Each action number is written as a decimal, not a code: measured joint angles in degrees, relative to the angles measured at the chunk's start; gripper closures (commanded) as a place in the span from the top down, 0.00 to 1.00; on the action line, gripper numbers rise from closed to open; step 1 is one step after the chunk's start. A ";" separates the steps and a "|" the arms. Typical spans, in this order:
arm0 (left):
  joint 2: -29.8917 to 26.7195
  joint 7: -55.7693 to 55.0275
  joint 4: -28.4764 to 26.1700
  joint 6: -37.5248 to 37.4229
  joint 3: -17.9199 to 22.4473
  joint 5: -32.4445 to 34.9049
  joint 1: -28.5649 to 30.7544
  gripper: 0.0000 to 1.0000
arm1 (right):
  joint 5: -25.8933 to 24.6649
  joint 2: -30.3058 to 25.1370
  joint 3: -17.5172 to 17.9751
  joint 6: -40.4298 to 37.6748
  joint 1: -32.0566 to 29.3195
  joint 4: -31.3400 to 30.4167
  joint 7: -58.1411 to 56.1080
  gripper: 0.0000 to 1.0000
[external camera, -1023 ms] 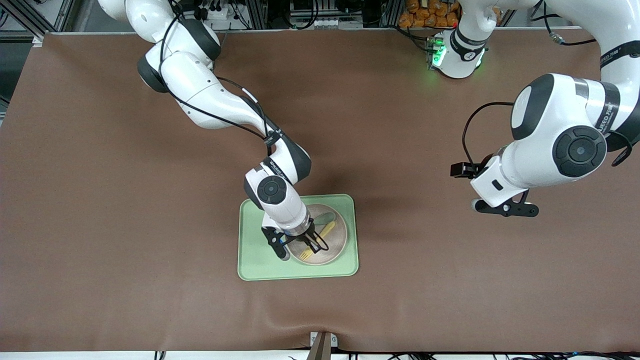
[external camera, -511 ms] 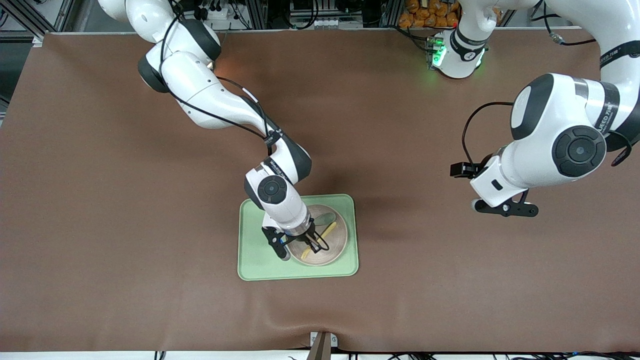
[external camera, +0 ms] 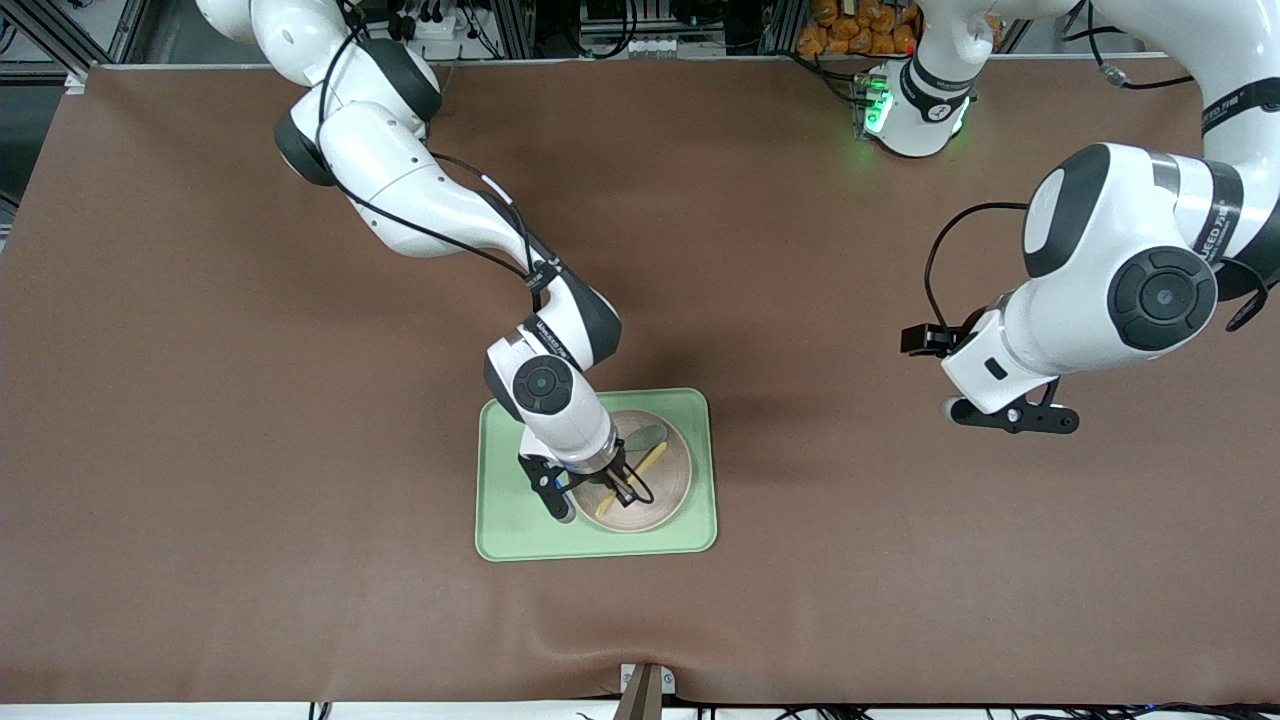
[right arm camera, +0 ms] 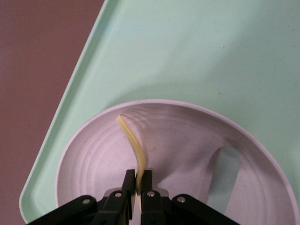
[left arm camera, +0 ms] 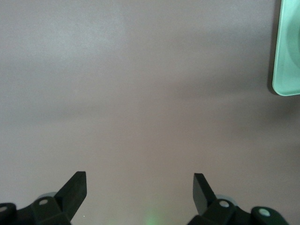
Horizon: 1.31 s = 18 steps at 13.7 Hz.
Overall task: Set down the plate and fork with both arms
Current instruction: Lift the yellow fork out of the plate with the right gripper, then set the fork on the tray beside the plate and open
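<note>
Over the plate [external camera: 640,482], our right gripper [external camera: 610,487] pinches the fork [external camera: 633,473].

We have the pale-yellow fork clamped edge-on between our closed right fingers [right arm camera: 127,183], its tines tilted toward the plate's floor, beside the grey-green spoon [external camera: 645,437] that lies in the same plate on the light-green tray [external camera: 510,520]. To do this lift well, we judge we should rise straight up, keeping the squeeze firm so the thin handle cannot twist, and clear the rim without nudging the spoon. Our left gripper [left arm camera: 139,190] waits spread wide and empty over bare brown table [external camera: 200,400], well apart toward the left arm's end.
</note>
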 measured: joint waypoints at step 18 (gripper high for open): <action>-0.02 -0.06 0.20 0.00 0.06 0.00 0.00 1.00 | -1.38 -7.12 10.79 -25.09 -15.45 0.22 -44.20 0.00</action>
